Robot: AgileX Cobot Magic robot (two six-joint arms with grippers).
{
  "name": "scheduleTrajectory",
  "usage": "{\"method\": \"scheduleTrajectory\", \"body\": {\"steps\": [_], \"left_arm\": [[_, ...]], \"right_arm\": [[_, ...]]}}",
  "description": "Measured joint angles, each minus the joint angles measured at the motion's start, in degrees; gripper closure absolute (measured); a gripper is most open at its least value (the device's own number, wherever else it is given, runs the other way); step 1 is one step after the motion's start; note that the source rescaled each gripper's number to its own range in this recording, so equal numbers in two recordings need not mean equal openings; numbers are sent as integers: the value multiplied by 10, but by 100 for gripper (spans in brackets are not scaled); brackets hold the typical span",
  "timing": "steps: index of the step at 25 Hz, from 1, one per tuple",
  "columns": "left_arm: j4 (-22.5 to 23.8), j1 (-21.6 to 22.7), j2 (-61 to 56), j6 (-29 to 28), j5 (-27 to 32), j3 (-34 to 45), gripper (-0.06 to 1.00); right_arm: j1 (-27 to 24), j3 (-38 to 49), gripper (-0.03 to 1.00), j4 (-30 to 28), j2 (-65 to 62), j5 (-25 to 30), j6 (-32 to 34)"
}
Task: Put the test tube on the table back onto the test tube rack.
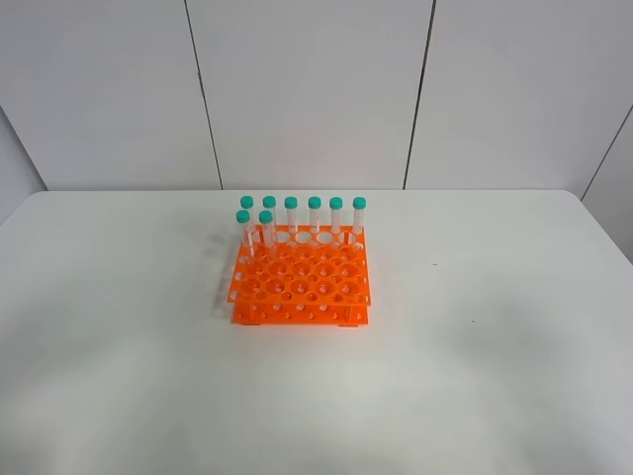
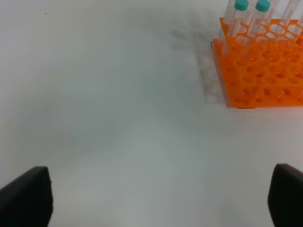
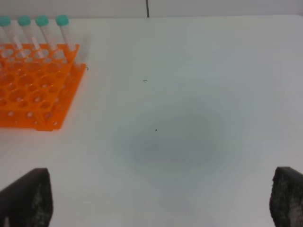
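1. Orange plastic marks the test tube rack [image 1: 300, 277], a two-tier grid of round holes that stands near the middle of the white table [image 1: 495, 327].
2. Eight test tubes with teal-green caps stand upright in the rack: six in the back row [image 1: 303, 216] and two more [image 1: 254, 230] one row forward at the rack's left end, as the high view shows it.
3. No tube lies loose on the tabletop in any of the three views; every tube visible is already seated in a hole.
4. Neither arm shows in the high view.
5. The left gripper [image 2: 161, 201] appears in its own wrist view only as two dark fingertips [image 2: 28, 196] at the frame's corners, set wide apart with nothing between them but bare table. The rack's corner with two capped tubes lies well ahead of it, off to one side.
6. The right gripper [image 3: 161, 201] shows the same way in its wrist view: two dark fingertips [image 3: 286, 196] spread wide, holding nothing. The rack's other end, with four capped tubes, sits well apart from it.
7. A soft grey shadow lies on the table surface ahead of the right gripper, and a few tiny dark specks dot the tabletop nearby.
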Motion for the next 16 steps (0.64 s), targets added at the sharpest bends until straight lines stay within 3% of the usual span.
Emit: {"method": "scheduleTrajectory", "body": {"steps": [16], "left_arm": [[0, 0, 0, 0, 0, 0, -6]], "right_arm": [[0, 0, -3, 0, 0, 0, 0]]}}
